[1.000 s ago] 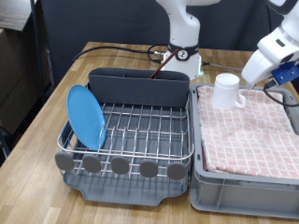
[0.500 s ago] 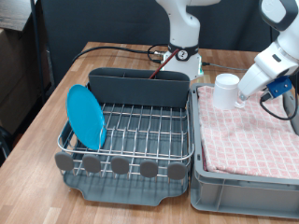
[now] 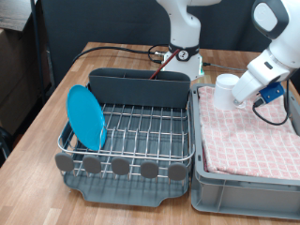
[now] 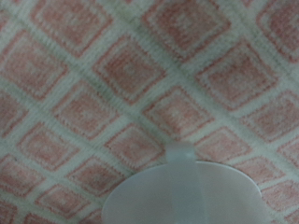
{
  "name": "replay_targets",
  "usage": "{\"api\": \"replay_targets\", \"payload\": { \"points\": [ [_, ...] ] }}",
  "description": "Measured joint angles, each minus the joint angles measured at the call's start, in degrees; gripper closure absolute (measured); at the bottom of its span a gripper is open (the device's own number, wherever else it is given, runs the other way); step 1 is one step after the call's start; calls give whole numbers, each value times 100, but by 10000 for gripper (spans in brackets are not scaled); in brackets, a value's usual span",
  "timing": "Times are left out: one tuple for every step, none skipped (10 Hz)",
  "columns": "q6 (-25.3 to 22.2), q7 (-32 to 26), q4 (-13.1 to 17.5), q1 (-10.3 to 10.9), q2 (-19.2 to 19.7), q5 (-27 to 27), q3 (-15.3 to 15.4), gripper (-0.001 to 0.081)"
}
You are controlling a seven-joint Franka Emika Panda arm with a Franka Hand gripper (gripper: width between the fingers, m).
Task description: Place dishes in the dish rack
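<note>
The turquoise-blue plate (image 3: 86, 116) stands on edge in the left side of the silver wire dish rack (image 3: 141, 128). The white mug (image 3: 226, 90) sits on the pink checked cloth at the far end of the grey bin. My gripper (image 3: 241, 94) is right beside the mug on the exterior view's right side, touching or almost touching it. Its fingers are hidden behind the hand. The wrist view shows the mug's pale round body (image 4: 182, 194) close up over the cloth, with no fingers in sight. The wooden spoon's handle sticks out of the grey caddy.
The grey bin (image 3: 246, 187) lined with pink checked cloth (image 3: 248, 136) stands right of the rack. The tall grey caddy (image 3: 139, 87) is at the rack's back and round grey tabs (image 3: 120, 166) line its front. Cables (image 3: 122, 49) lie on the wooden table behind.
My arm has swung down and towards the exterior view's left, bringing the hand closer against the mug. The mug has hardly moved. The plate and rack are unchanged.
</note>
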Motion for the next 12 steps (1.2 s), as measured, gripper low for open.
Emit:
{"api": "replay_targets", "payload": {
  "points": [
    [88,-1,-85,0,0,-47,-22,3],
    [173,0,-156,0,0,-106,-37,3],
    [244,0,-219,0,-1,-133,-46,3],
    [296,0,-258,0,-1,-145,-51,99],
    [339,0,-287,0,-2,-147,-57,99],
    [384,0,-313,0,-5,-146,-64,275],
    [414,0,-327,0,-7,-145,-73,444],
    [416,0,-327,0,-11,-143,-85,444],
    [416,-2,-323,0,-17,-136,-99,616],
    [409,-3,-307,-1,-22,-120,-109,736],
    [315,-3,-257,-1,-26,-77,-114,736],
    [179,-3,-170,-1,-30,1,-116,734]
  ]
}}
